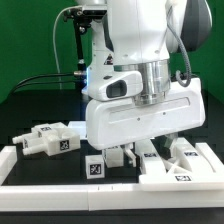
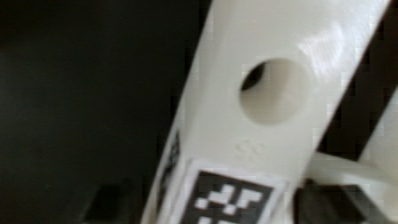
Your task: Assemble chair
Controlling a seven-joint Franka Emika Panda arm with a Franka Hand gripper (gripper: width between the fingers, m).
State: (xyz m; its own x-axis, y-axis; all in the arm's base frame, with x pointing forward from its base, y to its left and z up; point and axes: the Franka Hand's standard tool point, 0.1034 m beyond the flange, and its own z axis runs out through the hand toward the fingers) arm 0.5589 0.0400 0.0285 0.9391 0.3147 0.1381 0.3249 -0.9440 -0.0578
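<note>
The chair is in loose white tagged parts. In the wrist view a long white chair part [image 2: 249, 130] with an oval hole [image 2: 270, 90] and a square tag [image 2: 228, 198] runs between my fingers. My gripper [image 2: 222, 202] straddles it. The dark fingers [image 2: 111, 200] stand on either side, and a thin gap shows on one side. In the exterior view my gripper [image 1: 150, 150] is low over the parts near the front rail, its fingers showing below the hand. A tagged piece [image 1: 96, 167] sits just beside it. More chair parts lie at the exterior view's left [image 1: 45, 140] and right [image 1: 185, 165].
A long white border rail [image 1: 60, 186] runs along the front of the black table, and another stands at the exterior view's left edge [image 1: 7, 160]. Cables and a frame rise behind the arm against a green backdrop.
</note>
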